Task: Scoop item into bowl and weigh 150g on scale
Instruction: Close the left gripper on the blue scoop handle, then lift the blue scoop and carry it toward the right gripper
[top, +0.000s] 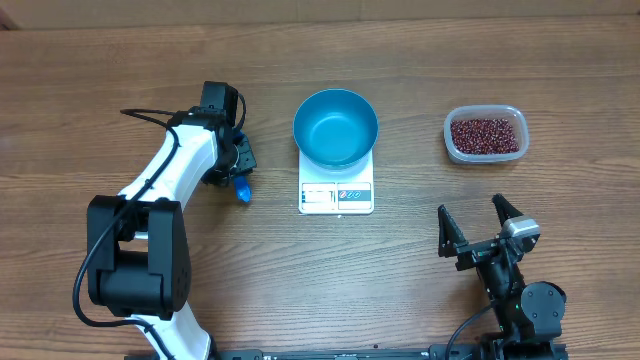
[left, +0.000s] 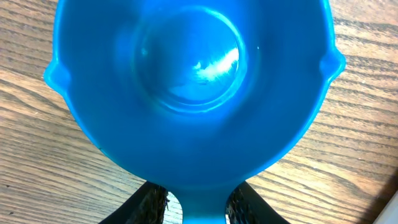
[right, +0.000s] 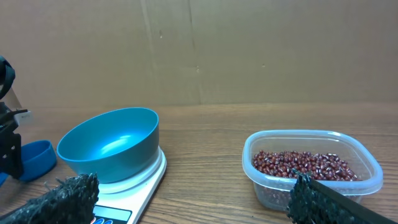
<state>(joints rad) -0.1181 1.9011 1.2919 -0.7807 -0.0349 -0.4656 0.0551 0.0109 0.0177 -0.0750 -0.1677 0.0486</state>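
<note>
Watching the left gripper (left: 196, 200), I see it closing around the handle of the small blue plastic scoop (left: 186, 93). My right gripper (top: 470, 208) gapes wide, grasping nothing. The round bright blue bowl (top: 335, 125) sits on the flat white square scale (top: 336, 196). The dark red-brown beans (top: 486, 134) fill the clear rectangular plastic tub (top: 449, 143) well apart on its right.

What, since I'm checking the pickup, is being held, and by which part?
The handle of the scoop lies between the fingers of the left gripper; whether they grip it yet cannot be told. The right gripper is open, holding nothing.
</note>
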